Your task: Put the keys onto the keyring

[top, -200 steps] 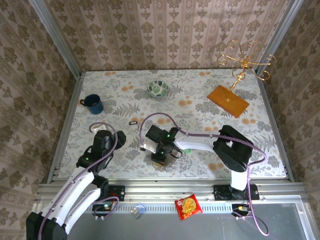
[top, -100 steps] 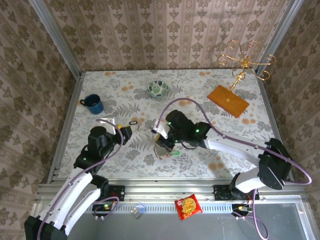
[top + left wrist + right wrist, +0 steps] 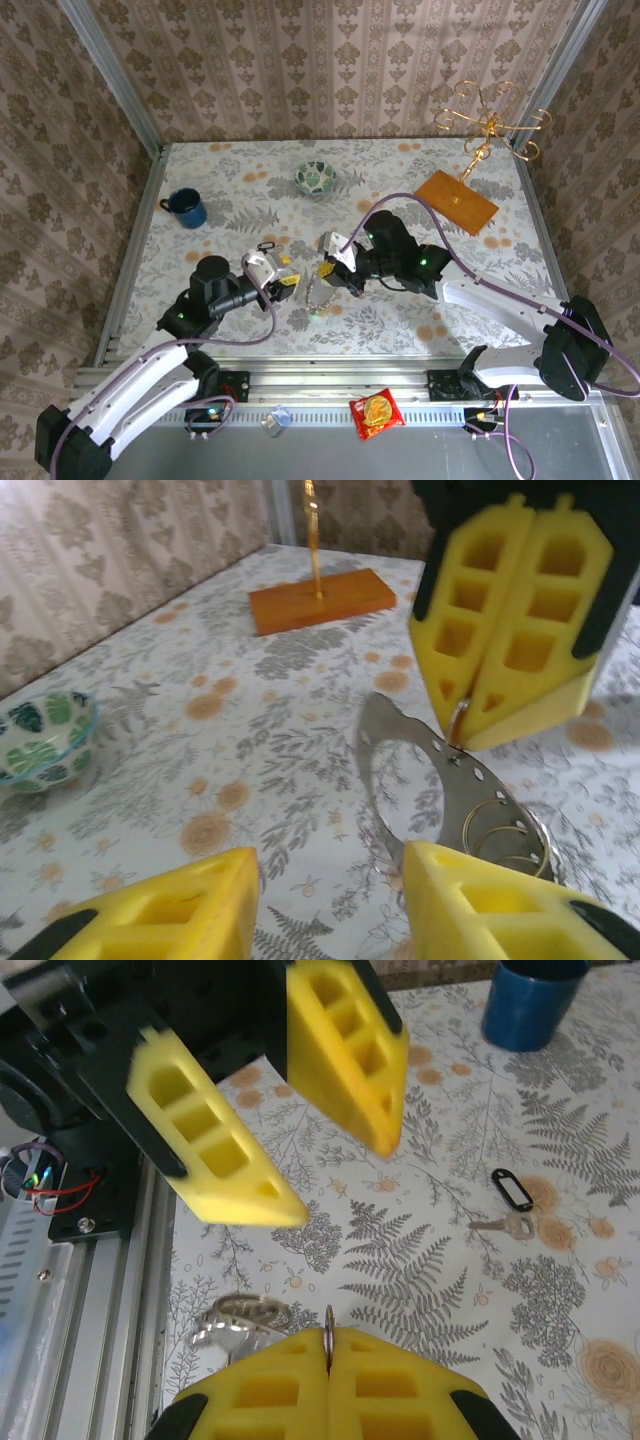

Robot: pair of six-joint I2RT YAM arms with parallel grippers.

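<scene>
So, the right gripper (image 3: 470, 715) has its yellow pads pressed fully together on the keyring (image 3: 430, 748), pinching its thin top edge; the keyring is a silvery curved plate with a row of holes and a few thin wire loops at its low end; it hangs down from the pads, and it's hard to tell whether the low end touches the tablecloth. From the top camera all of that sits on the near side of the patterned bowl (image 3: 317, 178), roughly straight toward the arm bases from it. The left gripper (image 3: 287, 284) faces the right one from the bowl's near-left, just beside the keyring; its jaws stand partly apart with nothing between them, and it isn't gripping the ring. A small silver key (image 3: 505, 1226) lies flat on the cloth right by a black tag (image 3: 512, 1188), near-left of the bowl and closer to it than the grippers are; the blue mug (image 3: 186, 208) is well left of the bowl; the orange wooden base (image 3: 456, 201) is well to its right.
</scene>
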